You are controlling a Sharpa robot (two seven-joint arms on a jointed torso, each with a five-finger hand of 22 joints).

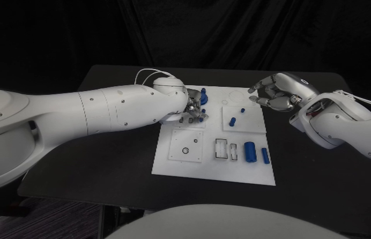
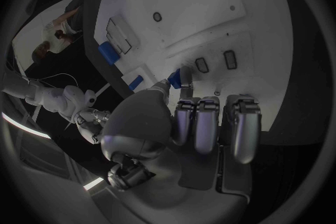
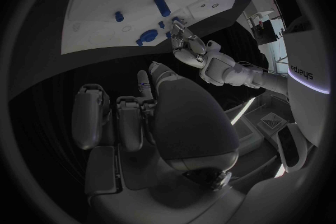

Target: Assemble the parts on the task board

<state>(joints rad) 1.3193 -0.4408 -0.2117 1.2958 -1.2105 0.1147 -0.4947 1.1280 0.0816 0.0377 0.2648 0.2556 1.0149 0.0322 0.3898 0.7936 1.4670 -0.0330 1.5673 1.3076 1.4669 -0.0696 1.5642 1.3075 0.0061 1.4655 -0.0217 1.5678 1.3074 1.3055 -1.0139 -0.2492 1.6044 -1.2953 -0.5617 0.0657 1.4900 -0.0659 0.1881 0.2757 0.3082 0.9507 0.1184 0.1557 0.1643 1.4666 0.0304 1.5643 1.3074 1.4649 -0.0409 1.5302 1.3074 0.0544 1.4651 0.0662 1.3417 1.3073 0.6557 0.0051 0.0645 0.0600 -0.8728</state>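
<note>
Head view: on the near half of the task board point(image 1: 176, 164) lie two blue cylinders, a thick one point(image 1: 250, 151) and a thin one point(image 1: 265, 155), side by side. Farther back lie two smaller blue pegs point(image 1: 232, 122). The left robot hand point(image 1: 193, 107) reaches palm-down over the far left corner, fingers curled beside a blue piece point(image 1: 203, 95). The left wrist view shows thumb and finger pinching a blue part point(image 2: 173, 78) (hidden from above). The right robot hand point(image 1: 276, 94) hovers off the far right corner above the surface point(image 1: 116, 78), fingers curled, empty.
</note>
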